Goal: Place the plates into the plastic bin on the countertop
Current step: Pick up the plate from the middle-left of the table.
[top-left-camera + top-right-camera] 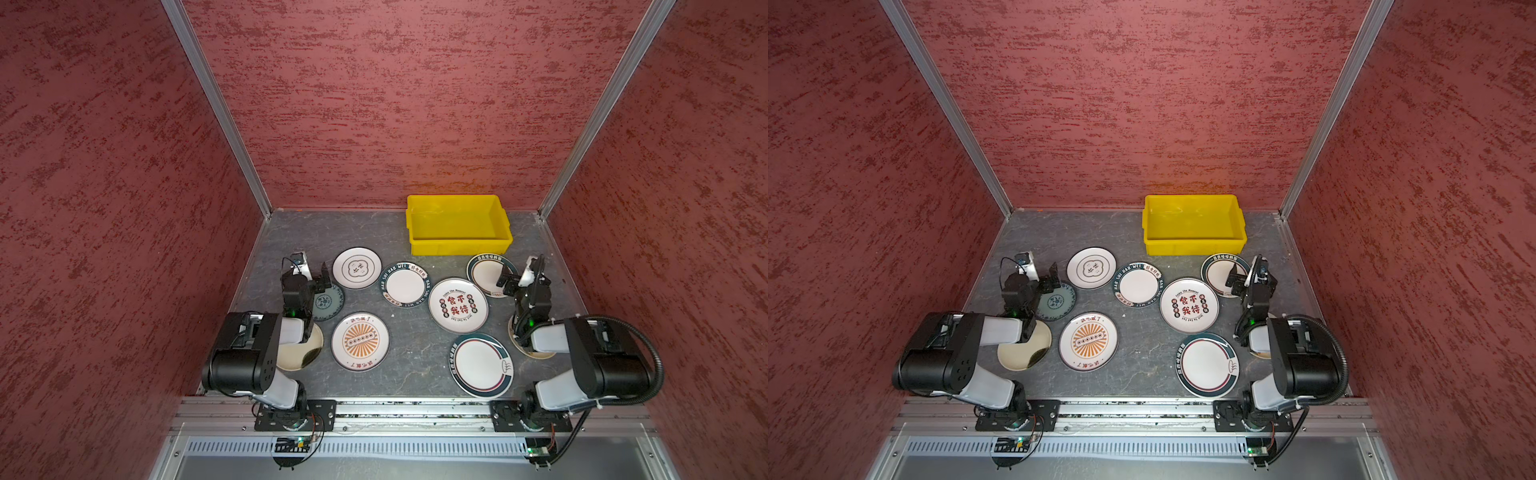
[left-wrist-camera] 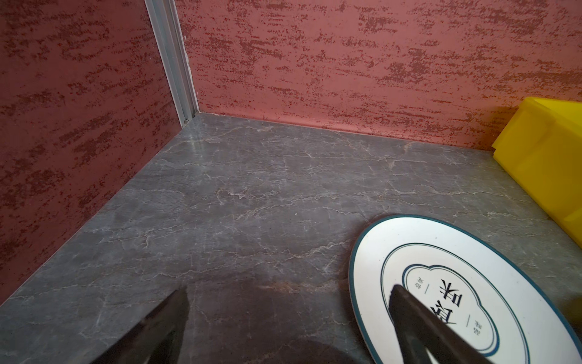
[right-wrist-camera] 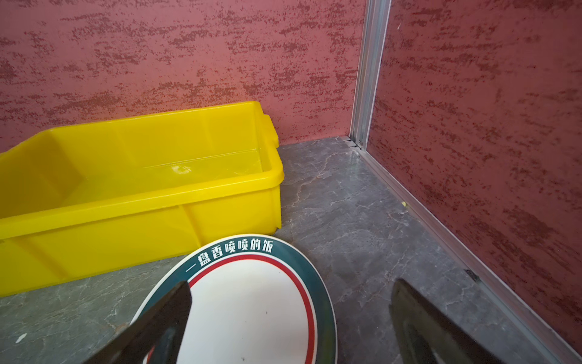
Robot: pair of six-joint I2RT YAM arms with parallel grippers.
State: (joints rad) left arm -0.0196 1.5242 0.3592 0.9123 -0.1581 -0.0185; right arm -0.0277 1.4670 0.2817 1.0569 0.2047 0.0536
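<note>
Right tool (image 3: 291,285) spread, plate (image 3: 252,315) rim beside bin (image 3: 126,206), bare countertop (image 3: 362,220)

yellow bin (image 3: 94,245) | teal-rimmed plate (image 3: 252,309) just beside it | right fingers (image 3: 163,321) spread wide

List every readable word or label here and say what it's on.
"一盘香喷喷的饭": rim of the teal-and-red-rimmed white plate beside the yellow plastic bin.
"HAO SHI HAO WEI": teal-rimmed white plate.
"食不我待" and "Enjoy The Moment": white plate with red characters.
Orange sunburst plate, cloud-emblem plate: lettering too small or partly hidden.
</note>
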